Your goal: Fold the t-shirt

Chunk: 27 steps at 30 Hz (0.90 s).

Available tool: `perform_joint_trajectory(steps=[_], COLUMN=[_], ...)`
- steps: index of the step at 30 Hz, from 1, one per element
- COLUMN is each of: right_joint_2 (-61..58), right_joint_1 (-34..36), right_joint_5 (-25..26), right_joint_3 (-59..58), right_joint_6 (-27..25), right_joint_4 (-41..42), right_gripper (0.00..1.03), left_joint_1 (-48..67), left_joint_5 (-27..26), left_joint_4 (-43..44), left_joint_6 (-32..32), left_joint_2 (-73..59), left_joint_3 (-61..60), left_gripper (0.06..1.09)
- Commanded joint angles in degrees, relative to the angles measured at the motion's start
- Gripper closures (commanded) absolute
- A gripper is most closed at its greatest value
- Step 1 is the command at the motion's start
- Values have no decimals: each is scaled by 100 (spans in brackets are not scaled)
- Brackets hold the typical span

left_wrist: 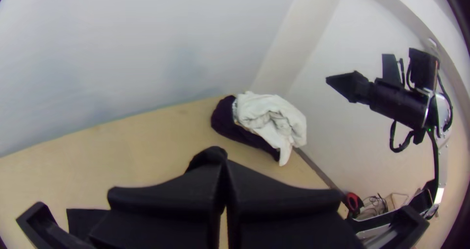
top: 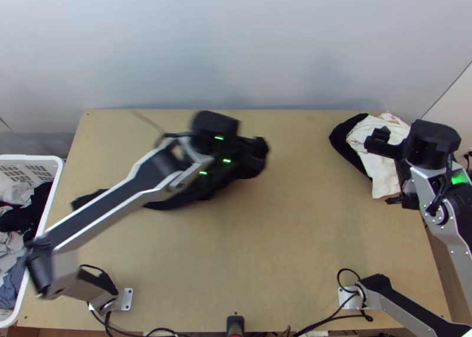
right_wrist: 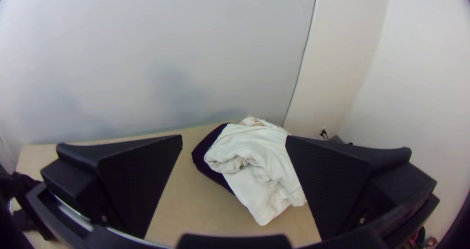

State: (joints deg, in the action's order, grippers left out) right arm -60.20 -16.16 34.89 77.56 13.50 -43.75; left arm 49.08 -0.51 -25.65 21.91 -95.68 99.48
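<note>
T-shirt (top: 171, 202) and left gripper (left_wrist: 223, 165) meet over the left-middle of the table (top: 283, 248), where we see black cloth run in a bunched strip beneath the arm. We see that gripper's fingers pressed together, with a dark lump of cloth at their tips, so we judge that they are clamped on the shirt. Probably we hold it there to draw it out and find an edge or corner, since nothing we see of it lies flat enough to fold.

Our right gripper (right_wrist: 234, 137) has its fingers spread wide with nothing between them; we take it to be waiting, free to grip a second part.

Around us, a white cloth (right_wrist: 254, 161) lies heaped on a dark cloth (right_wrist: 206, 156) at the far right corner, near the right arm, and we should keep the shirt apart from them. A laundry basket (top: 59, 174) stands beside the table's left edge. Our left arm (top: 112, 201) crosses the shirt, hiding much of it.
</note>
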Motion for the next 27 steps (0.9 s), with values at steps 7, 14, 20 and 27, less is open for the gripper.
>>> perform_joint_trajectory(steps=[7, 14, 20, 27], right_joint_2=[-149, -246, -281, -413], right_joint_1=[553, 544, 439, 228], right_joint_5=[-369, -492, -545, -897], right_joint_3=[-13, -57, -48, -101], right_joint_6=[382, 584, 575, 725], right_joint_4=[-125, -117, -125, -29], right_gripper=[4, 4, 4, 4], left_joint_1=[1754, 1947, 1614, 436], left_joint_5=[-247, -546, -546, -538], left_joint_4=[-450, -1241, -2251, -3245], left_joint_6=[32, 164, 252, 331], left_joint_2=[-961, -750, -759, -197], left_joint_3=[458, 634, 1416, 1548], left_gripper=[105, 22, 10, 11])
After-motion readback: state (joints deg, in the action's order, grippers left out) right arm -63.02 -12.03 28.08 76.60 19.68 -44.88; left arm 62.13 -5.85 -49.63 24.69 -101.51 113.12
